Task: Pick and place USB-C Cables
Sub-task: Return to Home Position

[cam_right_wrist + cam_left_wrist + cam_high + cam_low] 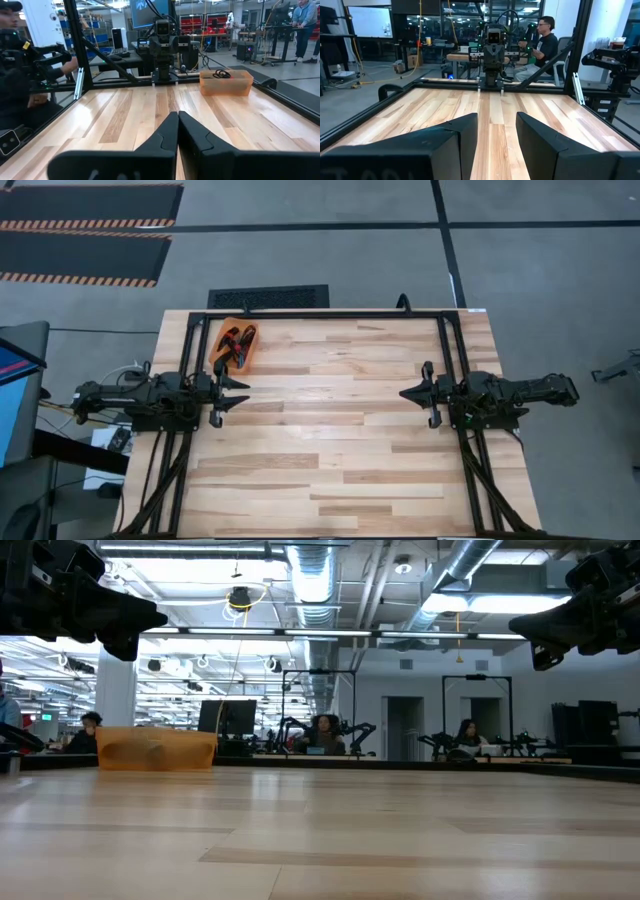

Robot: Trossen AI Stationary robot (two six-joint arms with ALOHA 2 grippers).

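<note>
Your coiled USB-C cables lie tangled inside the translucent orange bin on the pale plank worktop. The left claw hangs nearby, fingers apart; the right claw is pinched together.

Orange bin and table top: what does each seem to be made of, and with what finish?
Orange bin: probably plastic, translucent and smooth; its walls let light through in the right wrist view. Table top: wood, joined pale strips of varied tone with visible grain; a soft sheen in the low view suggests a sealed, satin finish.
</note>
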